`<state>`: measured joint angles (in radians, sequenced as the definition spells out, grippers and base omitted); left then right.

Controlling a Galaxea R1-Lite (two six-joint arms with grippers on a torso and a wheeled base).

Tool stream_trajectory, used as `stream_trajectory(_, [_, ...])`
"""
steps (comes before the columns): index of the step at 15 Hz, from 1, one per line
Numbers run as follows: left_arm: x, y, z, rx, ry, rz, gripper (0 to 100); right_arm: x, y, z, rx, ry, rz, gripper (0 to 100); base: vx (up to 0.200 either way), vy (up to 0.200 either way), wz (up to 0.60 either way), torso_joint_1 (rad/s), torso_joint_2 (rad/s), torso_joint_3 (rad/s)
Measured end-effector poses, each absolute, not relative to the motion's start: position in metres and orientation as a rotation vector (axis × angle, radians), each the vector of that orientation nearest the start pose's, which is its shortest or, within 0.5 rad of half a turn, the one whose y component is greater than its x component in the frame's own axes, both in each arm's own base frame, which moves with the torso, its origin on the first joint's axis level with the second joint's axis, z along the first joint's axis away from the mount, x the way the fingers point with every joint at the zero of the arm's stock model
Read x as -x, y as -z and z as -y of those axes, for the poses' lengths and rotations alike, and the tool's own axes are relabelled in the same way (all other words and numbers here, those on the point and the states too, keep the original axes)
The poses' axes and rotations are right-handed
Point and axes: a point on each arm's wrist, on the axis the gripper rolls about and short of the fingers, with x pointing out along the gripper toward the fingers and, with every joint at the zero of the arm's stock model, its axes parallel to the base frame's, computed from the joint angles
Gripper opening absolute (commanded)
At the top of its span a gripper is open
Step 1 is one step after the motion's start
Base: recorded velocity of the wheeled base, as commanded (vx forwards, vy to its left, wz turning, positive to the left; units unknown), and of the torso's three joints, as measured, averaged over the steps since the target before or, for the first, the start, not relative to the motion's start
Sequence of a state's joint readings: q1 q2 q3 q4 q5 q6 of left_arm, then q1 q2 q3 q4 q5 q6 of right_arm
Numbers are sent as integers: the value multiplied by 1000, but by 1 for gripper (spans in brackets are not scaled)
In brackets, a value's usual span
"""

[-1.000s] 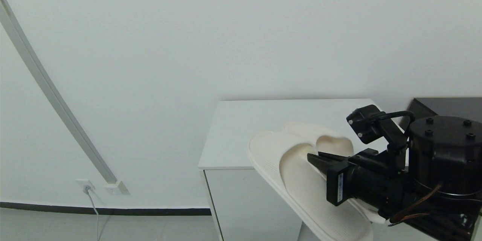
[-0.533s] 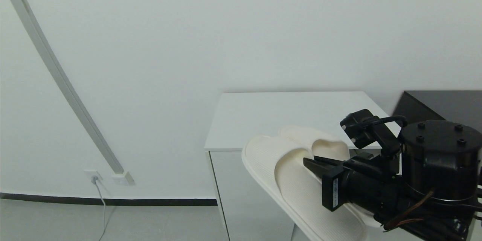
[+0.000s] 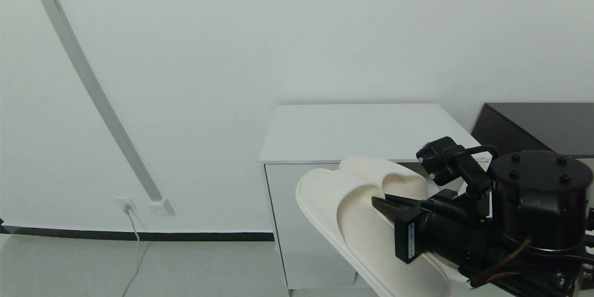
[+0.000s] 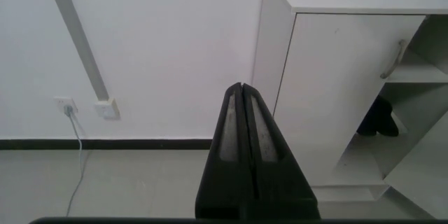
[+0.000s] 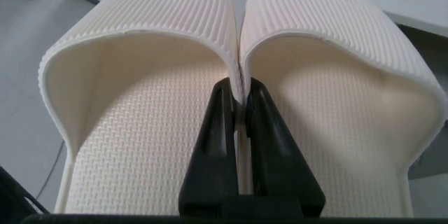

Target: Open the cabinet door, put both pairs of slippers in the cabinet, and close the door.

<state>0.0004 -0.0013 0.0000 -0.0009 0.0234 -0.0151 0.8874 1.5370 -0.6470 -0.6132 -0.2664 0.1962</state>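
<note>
Black and stiff, the right end effector (image 5: 239, 92) pinches the slippers (image 5: 154, 119) by their two inner edges, held side by side. Both are creamy white with ribbed tops. They hang in the air with the toes pointing away from the arm. In the head view they float in front of the cabinet (image 3: 357, 130), near the middle of its front edge.

The left end effector (image 4: 242, 96) is pressed together with nothing in it. It points toward the wall just beside the cabinet. Past it is a door (image 4: 343, 91) with a handle (image 4: 396, 57), and open shelves (image 4: 420, 75) show next to that. So I think the cabinet is already open. A dark thing (image 4: 379, 120) sits on a low shelf. It may be the other pair, but I cannot tell.

Over the last second the whole head picture slid. The cabinet, the wall strip (image 3: 93, 88) and the socket (image 3: 125, 204) all went the same way together, so the camera moved, not the things. More of the cabinet's front shows now, with the floor (image 3: 69, 264) beside it. The slippers and the right end effector kept their spot in the picture, so the grip held and the pair rode along.

I think the robot is lining up with the cabinet. Next it must reach into the open part and let go on a shelf. The pair is wide, so it could bump the door.
</note>
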Motion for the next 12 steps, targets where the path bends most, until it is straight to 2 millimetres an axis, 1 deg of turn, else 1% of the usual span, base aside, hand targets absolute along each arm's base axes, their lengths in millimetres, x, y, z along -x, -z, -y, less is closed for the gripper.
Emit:
stream_trajectory(4, [23, -76, 0, 15, -24, 2, 0, -166, -178, -195, -23, -588, -310, 0, 0, 0, 0, 0, 0, 0])
stream_trajectory(8, [23, -76, -1, 14, -25, 3, 0, -168, -180, -197, -39, -593, -288, 0, 0, 0, 0, 0, 0, 0])
stream_trajectory(12, [23, -76, -1, 12, -24, 3, 0, -168, -177, -197, -39, -593, -285, 0, 0, -200, 0, 4, 4, 4])
